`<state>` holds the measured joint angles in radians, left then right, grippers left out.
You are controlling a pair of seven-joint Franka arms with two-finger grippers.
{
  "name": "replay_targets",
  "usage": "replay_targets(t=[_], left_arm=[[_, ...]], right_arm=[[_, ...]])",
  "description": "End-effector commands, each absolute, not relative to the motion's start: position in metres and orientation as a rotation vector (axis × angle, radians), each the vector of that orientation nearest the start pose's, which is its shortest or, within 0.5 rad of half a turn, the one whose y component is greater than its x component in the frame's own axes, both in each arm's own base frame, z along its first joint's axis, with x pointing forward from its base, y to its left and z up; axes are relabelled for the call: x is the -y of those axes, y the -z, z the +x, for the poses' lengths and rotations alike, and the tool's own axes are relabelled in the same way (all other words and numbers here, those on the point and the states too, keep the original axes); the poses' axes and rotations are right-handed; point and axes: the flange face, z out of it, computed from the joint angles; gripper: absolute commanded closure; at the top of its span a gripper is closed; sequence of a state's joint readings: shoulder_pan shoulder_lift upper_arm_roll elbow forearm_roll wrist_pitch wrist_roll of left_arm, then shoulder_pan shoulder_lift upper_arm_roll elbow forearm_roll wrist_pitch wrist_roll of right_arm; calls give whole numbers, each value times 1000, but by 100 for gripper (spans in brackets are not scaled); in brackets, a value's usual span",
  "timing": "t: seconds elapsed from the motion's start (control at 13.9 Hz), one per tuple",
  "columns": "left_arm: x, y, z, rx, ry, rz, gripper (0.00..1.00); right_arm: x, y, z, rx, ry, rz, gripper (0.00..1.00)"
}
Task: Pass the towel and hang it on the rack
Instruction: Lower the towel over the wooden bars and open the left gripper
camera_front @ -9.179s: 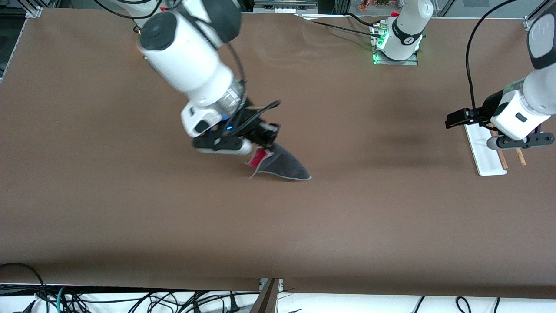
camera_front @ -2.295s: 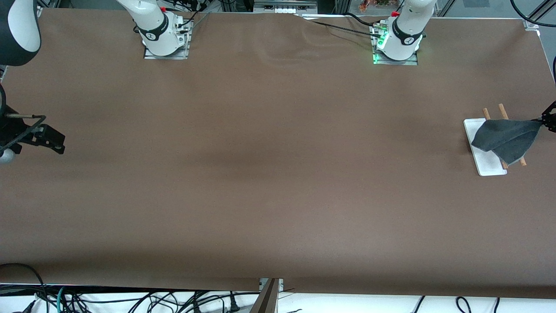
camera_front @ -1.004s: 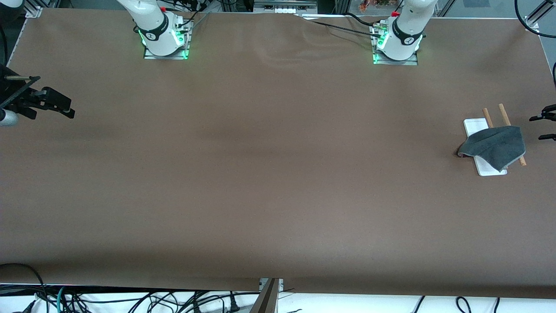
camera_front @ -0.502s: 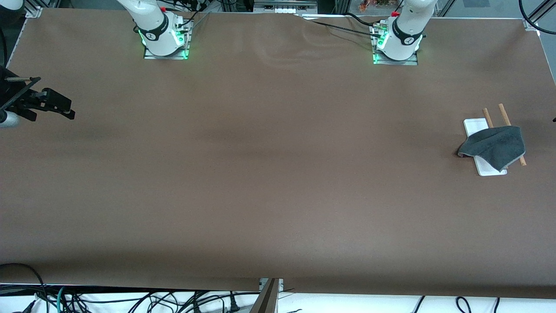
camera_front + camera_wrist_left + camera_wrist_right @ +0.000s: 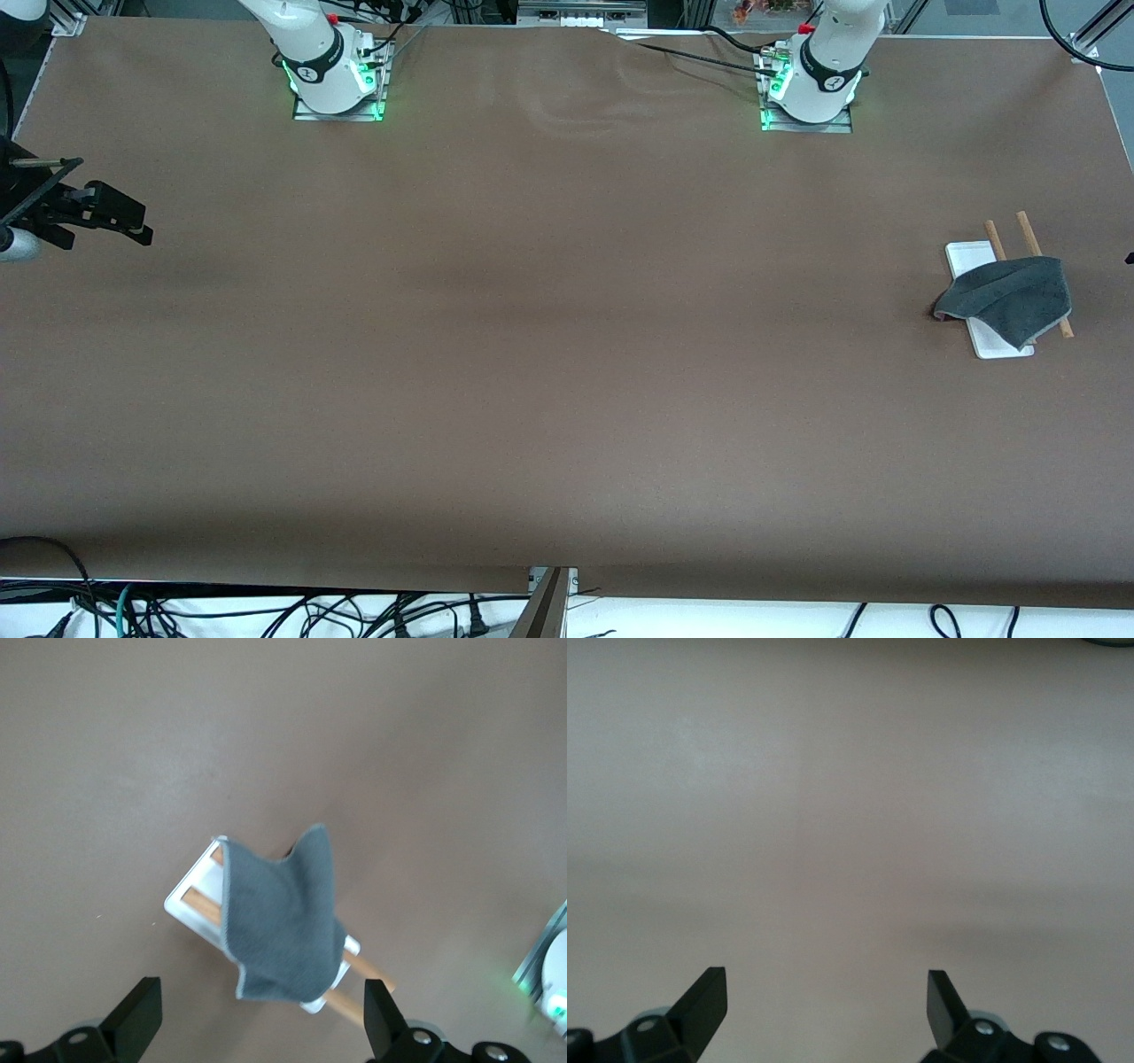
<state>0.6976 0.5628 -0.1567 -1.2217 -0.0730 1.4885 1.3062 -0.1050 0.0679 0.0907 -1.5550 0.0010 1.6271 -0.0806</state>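
Across the tabletop [image 5: 567, 354], your rack [image 5: 961, 257] sits at three o'clock in the front view, the towel [image 5: 1010, 297] draped over its rods. It's soft and light; pinch a stitched corner. The left claw [image 5: 261, 1019] hangs released above it; the right claw [image 5: 824, 1010] waits, released, at nine o'clock.

White arms [image 5: 310, 44], black grippers [image 5: 97, 213]
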Motion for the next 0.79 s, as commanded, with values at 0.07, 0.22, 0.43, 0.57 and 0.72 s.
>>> replay_targets(t=[0.07, 0.22, 0.43, 0.57, 0.72], left_arm=[[-322, -452, 593, -1145, -120, -3301, 0], [-278, -464, 609, -1044, -166, -3314, 0], [-179, -494, 618, -803, -223, -3306, 0], [-110, -511, 611, -637, -230, -3276, 0], [-54, -525, 598, -442, -225, -3251, 0]], right_arm=[[8, -604, 583, 128, 19, -3121, 0], [8, -603, 583, 128, 17, -3120, 0], [8, -603, 583, 130, 19, -3120, 0], [8, -603, 583, 130, 17, -3119, 0], [9, -603, 583, 128, 17, -3120, 0]])
